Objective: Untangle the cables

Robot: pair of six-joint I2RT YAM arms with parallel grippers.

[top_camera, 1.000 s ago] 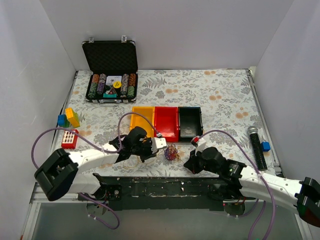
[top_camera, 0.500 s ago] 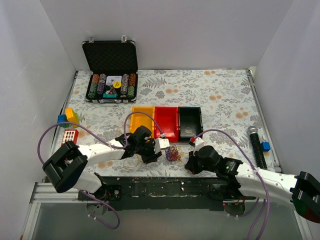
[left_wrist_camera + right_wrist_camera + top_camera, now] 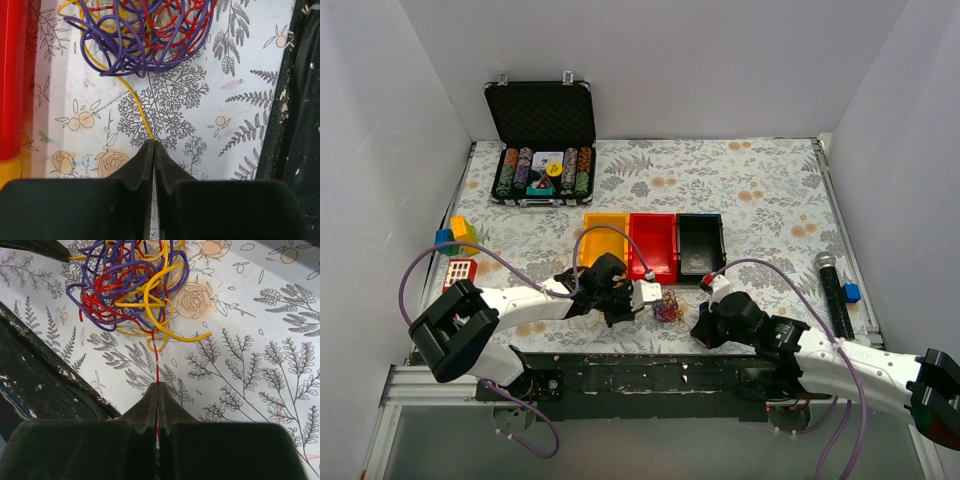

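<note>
Both jaws: yellow strand (image 3: 141,114), red strand (image 3: 156,365)

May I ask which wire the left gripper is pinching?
The yellow wire enters the left gripper; the right gripper pinches the red wire.

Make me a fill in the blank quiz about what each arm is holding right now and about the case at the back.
1. The left gripper, jaws shut, pinches a wire coloured ____.
2. The right gripper, jaws shut, pinches a strand coloured ____.
3. The chip case at the back left stands with its lid ____.
Missing words: yellow; red; open.
</note>
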